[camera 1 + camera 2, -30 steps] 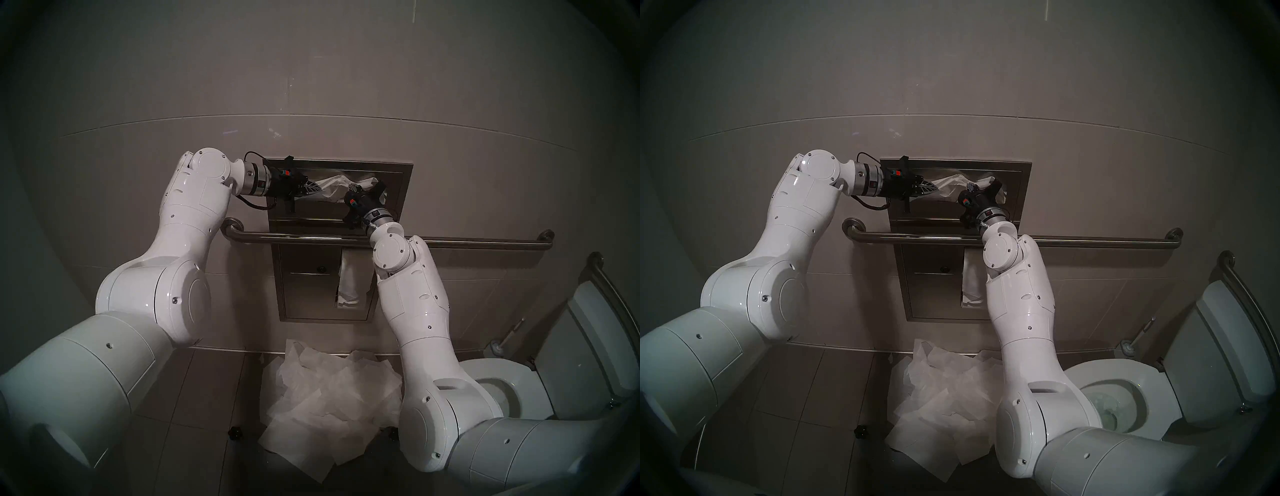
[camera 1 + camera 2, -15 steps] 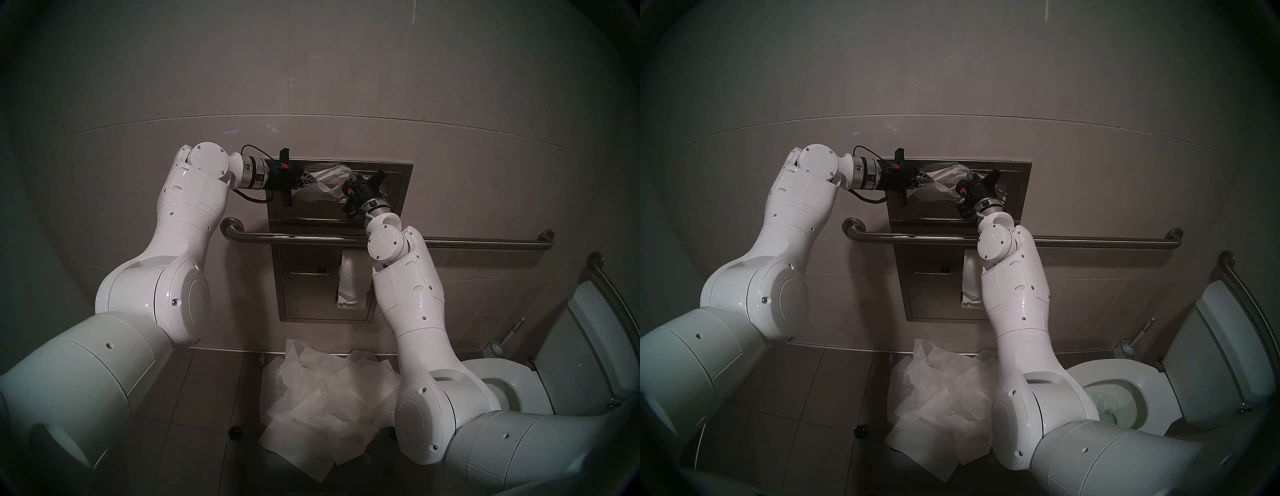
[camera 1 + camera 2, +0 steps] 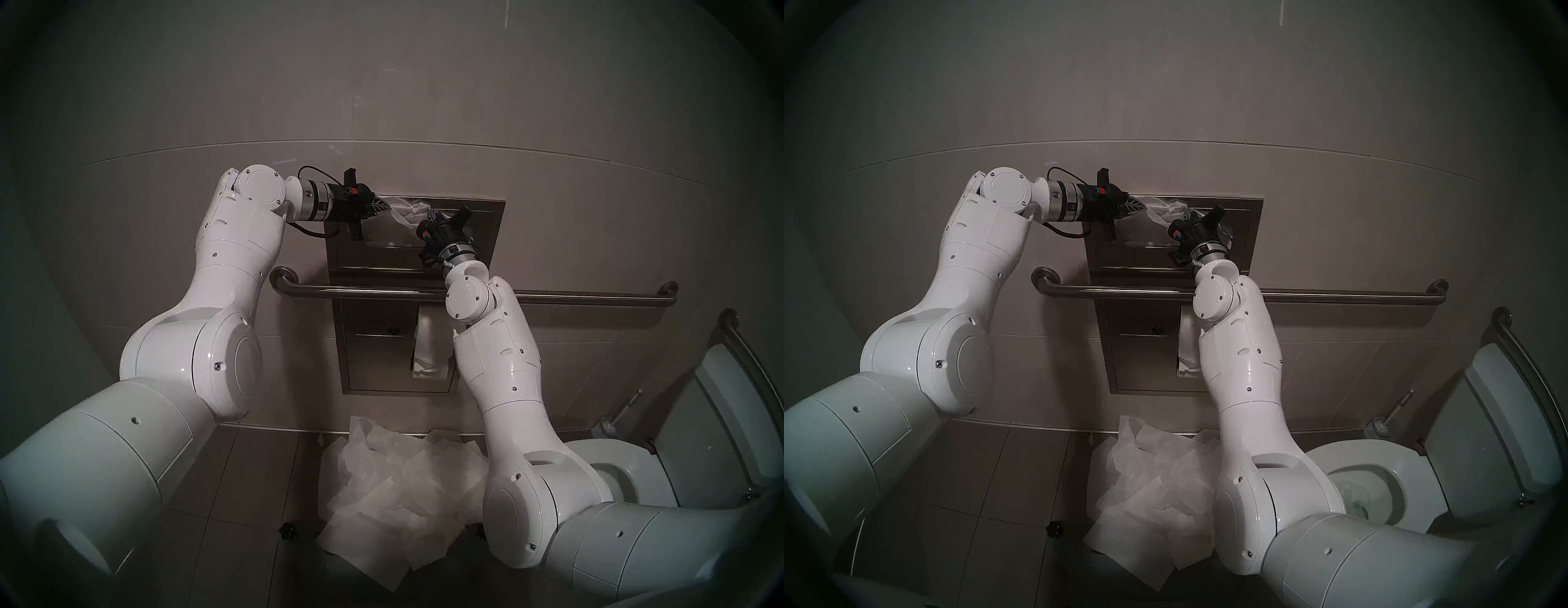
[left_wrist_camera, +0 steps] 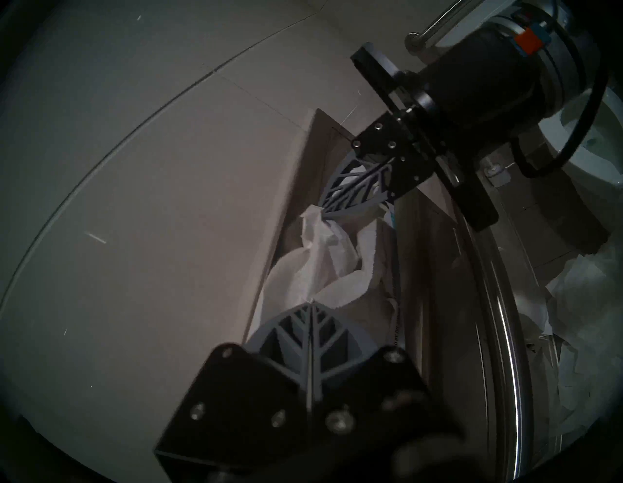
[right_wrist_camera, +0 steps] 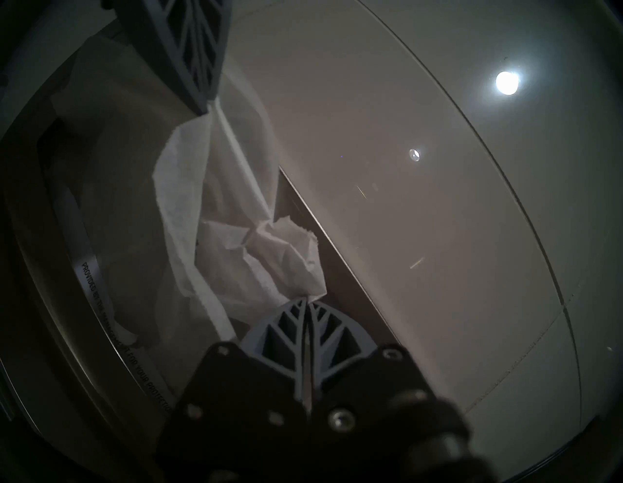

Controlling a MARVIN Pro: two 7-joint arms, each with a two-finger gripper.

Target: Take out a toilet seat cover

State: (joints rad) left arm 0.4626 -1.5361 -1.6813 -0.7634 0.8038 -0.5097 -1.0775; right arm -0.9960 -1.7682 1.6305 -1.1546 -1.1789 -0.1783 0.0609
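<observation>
The toilet seat cover (image 3: 409,210) is a crinkled white tissue sheet bunched at the top of the steel dispenser panel (image 3: 488,229) on the wall. My left gripper (image 3: 388,208) is shut on its left end, at the panel's upper left corner. My right gripper (image 3: 432,214) is shut on its right end, close beside the left one. The left wrist view shows the cover (image 4: 323,263) stretched between my left gripper (image 4: 312,302) and my right gripper (image 4: 323,210). In the right wrist view the cover (image 5: 236,243) trails down into the dispenser opening.
A steel grab bar (image 3: 572,297) runs across the wall below the dispenser. A toilet paper strip (image 3: 426,339) hangs under it. A heap of white sheets (image 3: 403,501) lies on the floor. The toilet (image 3: 636,479) and a brush (image 3: 611,424) stand at the right.
Both grippers have risen along the panel and drawn closer together. The sheet between them has bunched up and climbed to the dispenser's top edge.
</observation>
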